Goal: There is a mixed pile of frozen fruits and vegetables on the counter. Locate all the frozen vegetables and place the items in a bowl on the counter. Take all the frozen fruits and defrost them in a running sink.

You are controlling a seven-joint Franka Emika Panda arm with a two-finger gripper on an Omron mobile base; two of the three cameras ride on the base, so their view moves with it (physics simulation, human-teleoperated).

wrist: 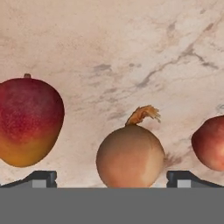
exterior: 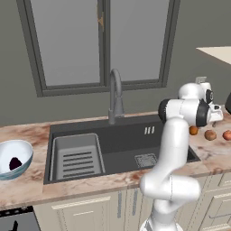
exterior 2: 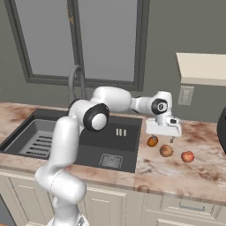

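My gripper (exterior 2: 163, 138) hangs open just above the counter (exterior 2: 190, 176), right of the sink (exterior 2: 88, 150). In the hand view its fingertips (wrist: 41, 178) stand wide on either side of the brown oval vegetable (wrist: 130, 157), with nothing held. An orange-red fruit (wrist: 28, 122) lies to one side and a reddish fruit (wrist: 210, 142) to the other. From the right base the three lie in a row: orange (exterior 2: 152, 141), brown (exterior 2: 166, 151), reddish (exterior 2: 188, 156). The pale bowl (exterior: 25, 151), far left of the sink, holds the dark purple lump (exterior: 16, 163).
A ribbed grey tray (exterior: 76, 158) sits in the left of the sink basin (exterior: 126, 155), to the left of the tall arched faucet (exterior: 115, 97). A window runs behind the sink. A dark object (exterior 2: 222, 128) stands at the counter's far right.
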